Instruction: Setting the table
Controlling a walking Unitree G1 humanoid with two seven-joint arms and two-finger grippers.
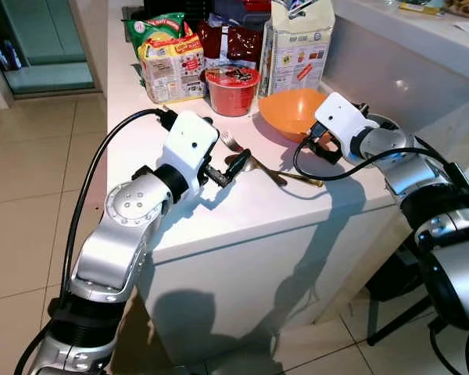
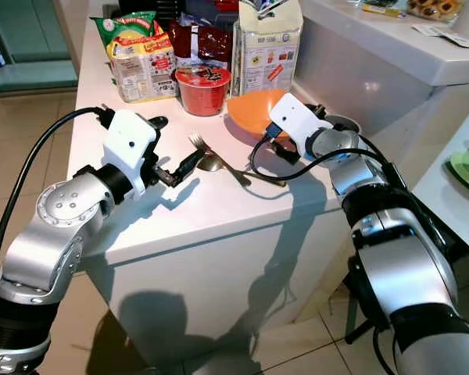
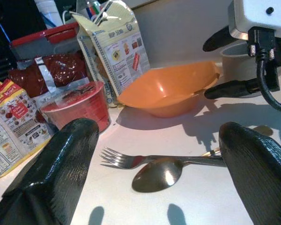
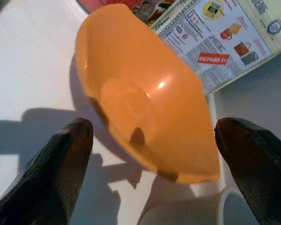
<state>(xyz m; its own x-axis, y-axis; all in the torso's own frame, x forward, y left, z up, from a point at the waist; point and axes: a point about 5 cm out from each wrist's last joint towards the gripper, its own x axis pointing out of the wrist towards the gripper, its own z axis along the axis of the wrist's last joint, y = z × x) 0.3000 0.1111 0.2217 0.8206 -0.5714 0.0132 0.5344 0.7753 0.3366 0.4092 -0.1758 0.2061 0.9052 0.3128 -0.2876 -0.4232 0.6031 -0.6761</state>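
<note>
Right now I'm seeing my left gripper (image 1: 233, 166) hanging released beside one fork (image 3: 131, 159) and one spoon (image 3: 157, 174) lying crossed on the white surface (image 1: 242, 211). My right gripper (image 4: 150, 140) is spreading wide at the single orange bowl (image 1: 291, 111) — a red cup (image 1: 232, 90) and food packets (image 1: 172, 58) are crowding behind.
</note>
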